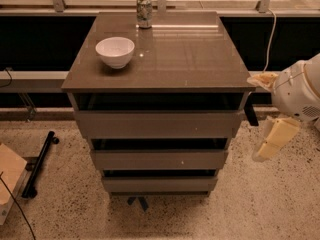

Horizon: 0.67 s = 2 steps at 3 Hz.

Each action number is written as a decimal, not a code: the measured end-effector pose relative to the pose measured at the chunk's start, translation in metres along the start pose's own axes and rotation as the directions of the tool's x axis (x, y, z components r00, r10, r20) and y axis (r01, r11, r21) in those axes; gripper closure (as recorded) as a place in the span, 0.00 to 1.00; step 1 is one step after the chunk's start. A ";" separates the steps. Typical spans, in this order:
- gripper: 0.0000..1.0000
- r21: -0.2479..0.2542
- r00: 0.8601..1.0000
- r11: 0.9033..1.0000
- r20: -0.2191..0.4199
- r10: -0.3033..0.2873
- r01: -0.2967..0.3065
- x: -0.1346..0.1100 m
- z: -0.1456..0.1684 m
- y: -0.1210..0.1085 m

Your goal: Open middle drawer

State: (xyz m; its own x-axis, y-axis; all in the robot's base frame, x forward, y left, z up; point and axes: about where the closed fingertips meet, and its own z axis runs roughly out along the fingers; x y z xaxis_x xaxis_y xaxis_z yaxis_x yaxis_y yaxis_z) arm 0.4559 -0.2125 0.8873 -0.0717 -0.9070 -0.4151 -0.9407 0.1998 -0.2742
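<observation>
The middle drawer (159, 160) is the grey-brown flat front between a taller top front (158, 124) and a slimmer bottom front (160, 184). It has a tiny pale speck right of centre and no handle, and it sits pushed in. My gripper (272, 143) is the pale yellow end of the white arm (300, 91). It hangs to the right of the cabinet above the middle drawer's height, apart from the cabinet and touching nothing.
A white bowl (115, 51) and a metal can (144, 11) stand on the cabinet top (190, 54). A black bar (39, 163) and a cardboard piece (9, 179) lie on the speckled floor at left. A window rail runs behind the cabinet.
</observation>
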 end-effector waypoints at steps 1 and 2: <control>0.00 0.002 1.000 1.000 -0.002 0.005 -0.005 0.001 0.003 0.000; 0.00 0.014 0.999 0.999 -0.016 0.039 -0.039 0.008 0.030 0.002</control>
State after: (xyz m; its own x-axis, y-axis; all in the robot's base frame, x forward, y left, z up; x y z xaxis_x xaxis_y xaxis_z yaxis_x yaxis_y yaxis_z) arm 0.4634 -0.2087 0.8576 -0.1136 -0.9041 -0.4120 -0.9325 0.2401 -0.2698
